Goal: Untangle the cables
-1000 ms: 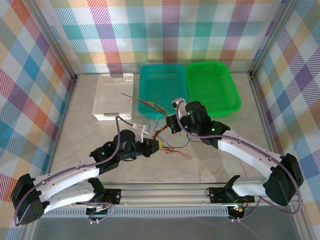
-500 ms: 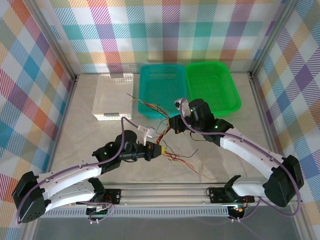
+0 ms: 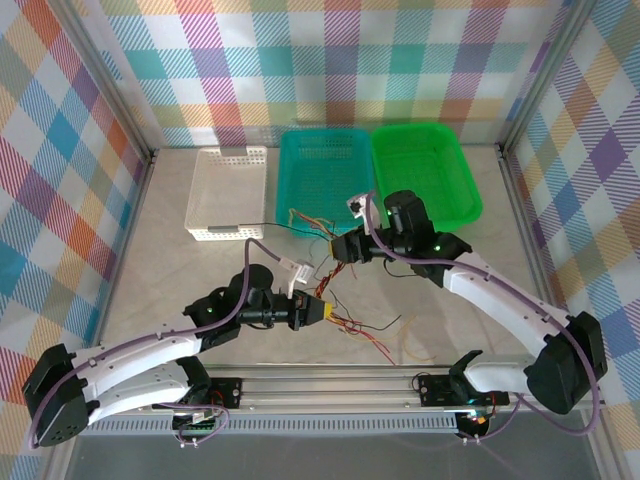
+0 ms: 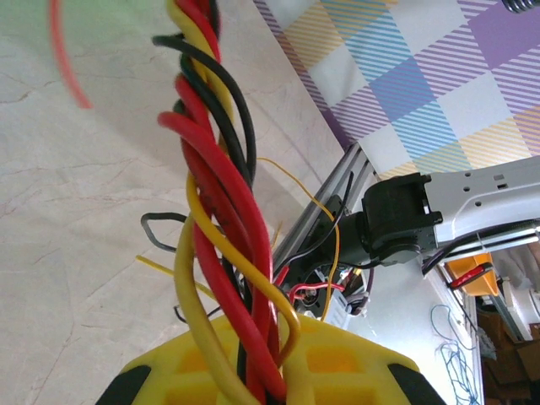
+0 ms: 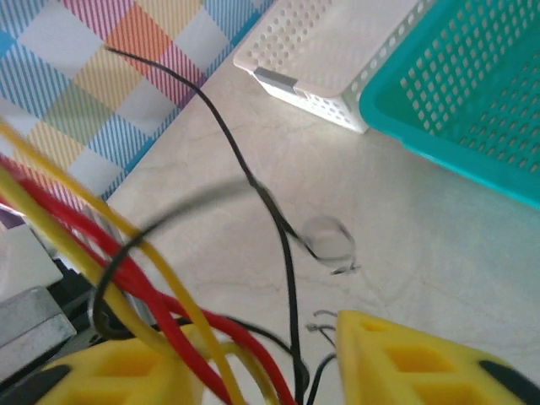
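- The left gripper sits well above the table, near the middle. Its yellow fingers are pinched tight on the cables.
- From the left wrist, the cables are a twisted rope of red, yellow and black strands. It rises straight out of the closed fingers.
- The right gripper hangs just in front of the teal basket, at the far end of that same twisted stretch.
- From the right wrist, its jaws stand well apart, with bare table showing between the two yellow fingers.
- Red and yellow strands lie across the one finger at the left of that view. A thin black one runs up through the gap and away towards the white basket. Nothing is clamped there.
- Loose ends fan out on the table to the right of the left gripper, and a few more reach the teal basket's front rim.
- The white basket, teal basket and green basket stand side by side along the far edge.
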Robot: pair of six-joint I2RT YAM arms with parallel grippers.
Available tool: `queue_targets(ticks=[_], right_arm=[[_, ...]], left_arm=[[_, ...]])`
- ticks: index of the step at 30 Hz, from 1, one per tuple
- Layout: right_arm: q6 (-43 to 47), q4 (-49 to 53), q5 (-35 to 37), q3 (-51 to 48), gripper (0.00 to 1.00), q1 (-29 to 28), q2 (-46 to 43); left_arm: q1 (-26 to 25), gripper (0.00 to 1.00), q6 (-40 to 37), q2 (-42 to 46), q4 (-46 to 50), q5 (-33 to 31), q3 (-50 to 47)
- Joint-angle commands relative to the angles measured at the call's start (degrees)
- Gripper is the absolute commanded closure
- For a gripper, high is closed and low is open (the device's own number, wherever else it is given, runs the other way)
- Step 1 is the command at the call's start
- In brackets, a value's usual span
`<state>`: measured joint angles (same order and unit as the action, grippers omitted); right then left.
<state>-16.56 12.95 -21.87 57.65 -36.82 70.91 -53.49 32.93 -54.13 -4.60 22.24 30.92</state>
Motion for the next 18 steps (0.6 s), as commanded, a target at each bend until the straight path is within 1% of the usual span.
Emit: queue_targets(ticks=[1,4,7,12,16,18], right_arm=[[0.03,0.69,1.21,1.91,0.49,0.34,-4.22],[0.54,3.95,4.02,2.85,0.46,0.43,-6.46],[0.24,7.28,10.01,3.13,0.4,0.82,-8.96],[-3.03,10.5,17.07,1.1,0.36,3.37,-14.56],[-7.73,10.39,18.06,-2.14,0.33,6.54,-20.43],[-9.1,9.39,14.69,-3.51,0.33,6.85,-22.81]], left_arm=[[-0.82,1.0,-1.47,2.74,-0.68,-2.56,-0.81],[-0.82,1.0,-1.18,4.33,-0.5,-5.59,-1.25],[-0.83,1.0,-0.94,5.71,0.31,-8.62,-1.56],[-0.82,1.0,0.0,7.05,0.64,-12.04,-2.16],[-0.82,1.0,1.06,7.55,1.06,-14.21,-2.07],[-0.82,1.0,1.6,7.47,1.02,-14.33,-1.59]])
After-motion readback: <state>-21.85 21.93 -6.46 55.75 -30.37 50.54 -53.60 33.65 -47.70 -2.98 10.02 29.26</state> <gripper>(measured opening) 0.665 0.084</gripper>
